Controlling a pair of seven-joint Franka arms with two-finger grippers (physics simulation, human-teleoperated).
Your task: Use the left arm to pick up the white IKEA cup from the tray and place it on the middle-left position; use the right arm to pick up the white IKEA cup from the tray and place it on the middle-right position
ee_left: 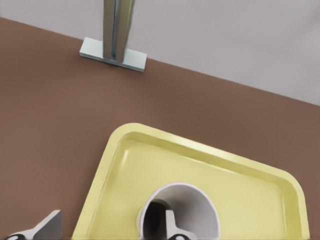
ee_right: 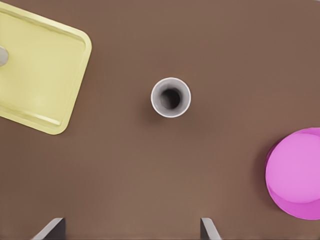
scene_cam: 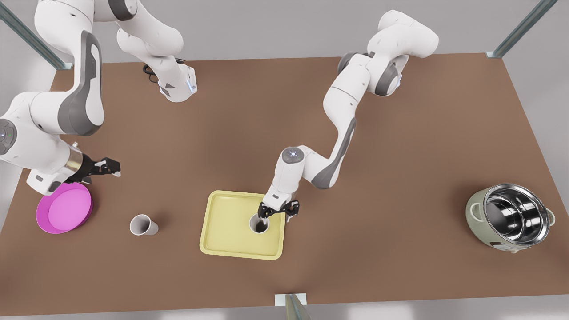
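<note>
A: Front view's left first: right gripper point(scene_cam: 104, 167) hangs over the far rim of the pink dish point(scene_cam: 64, 213), fingers wide apart, holding nothing. That arm's waiting.

B: And the placed cup point(scene_cam: 143, 225)?

A: Upright on bare table point(scene_cam: 178, 275), between dish and tray point(scene_cam: 222, 222), apart from both. Looks like the right arm's half is done, if that patch is its target.

B: So about halfway overall?

A: I'd say so. The tray cup point(scene_cam: 259, 224) stands upright in the tray, near the rim on the front view's right. Left gripper point(scene_cam: 279, 212) is right at it. Per the left wrist view, one finger's inside the mouth, the other well outside; spread, not clamped yet.

B: What's left, then?

A: Close on the wall, lift, carry, set down, release.

B: Room to move?

A: Prob. fine. Low rim beside the cup, so lift before going sideways. Past the tray it's wide open brown top; the steel pot point(scene_cam: 511, 218) sits far off at the front view's right.
</note>
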